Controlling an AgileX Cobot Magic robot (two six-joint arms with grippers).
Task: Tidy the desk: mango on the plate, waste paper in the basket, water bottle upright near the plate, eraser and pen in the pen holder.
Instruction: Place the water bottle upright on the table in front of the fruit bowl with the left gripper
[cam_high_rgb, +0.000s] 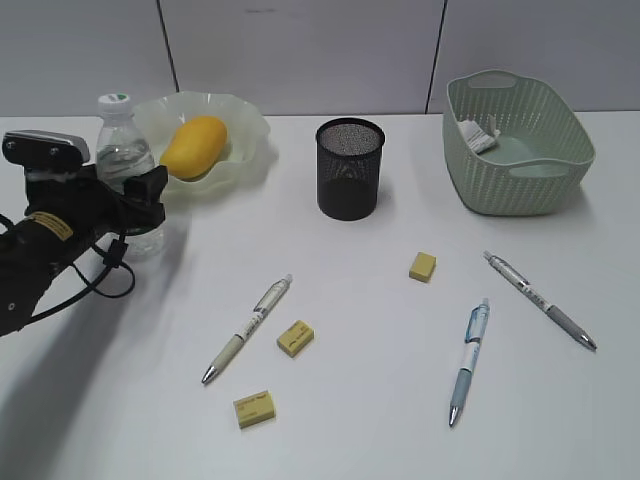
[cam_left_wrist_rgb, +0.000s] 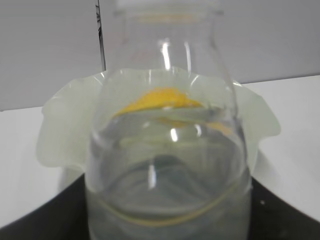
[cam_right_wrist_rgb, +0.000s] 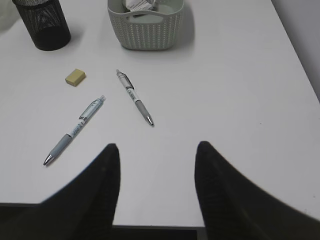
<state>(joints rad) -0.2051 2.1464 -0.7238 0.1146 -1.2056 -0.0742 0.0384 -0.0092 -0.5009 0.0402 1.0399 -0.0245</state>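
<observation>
Here the left hand (cam_high_rgb: 140, 205) is at the bottle (cam_high_rgb: 126, 160), which stands upright on the bench (cam_high_rgb: 380, 400) just beside the plate (cam_high_rgb: 250, 135); the hand's dark body wraps the bottle's lower half, but whether its fingers press the plastic cannot be told. In the left wrist view the clear bottle (cam_left_wrist_rgb: 167, 165) fills the frame, with the ruffled plate (cam_left_wrist_rgb: 60, 130) behind it and the mango (cam_left_wrist_rgb: 160, 100) seen through the water. The mango (cam_high_rgb: 195, 146) lies on the plate. The paper (cam_high_rgb: 478, 135) sits in the basket (cam_high_rgb: 545, 165) at the far right, and shows again in the right wrist view (cam_right_wrist_rgb: 140, 5) inside the basket (cam_right_wrist_rgb: 147, 32). The holder (cam_high_rgb: 350, 170) stands between plate and basket. Three yellow erasers lie loose: one (cam_high_rgb: 422, 266) near the middle, one (cam_high_rgb: 295, 338) beside the white pen (cam_high_rgb: 248, 328), one (cam_high_rgb: 255, 408) nearest the front edge. A blue pen (cam_high_rgb: 468, 362) and a grey pen (cam_high_rgb: 540, 299) lie to the right, apart from each other. The right hand (cam_right_wrist_rgb: 157, 160) hovers over bare bench with fingers (cam_right_wrist_rgb: 107, 175) spread and nothing between them; ahead of it lie the blue pen (cam_right_wrist_rgb: 75, 131), grey pen (cam_right_wrist_rgb: 135, 97), an eraser (cam_right_wrist_rgb: 75, 77) and the holder (cam_right_wrist_rgb: 42, 25).
</observation>
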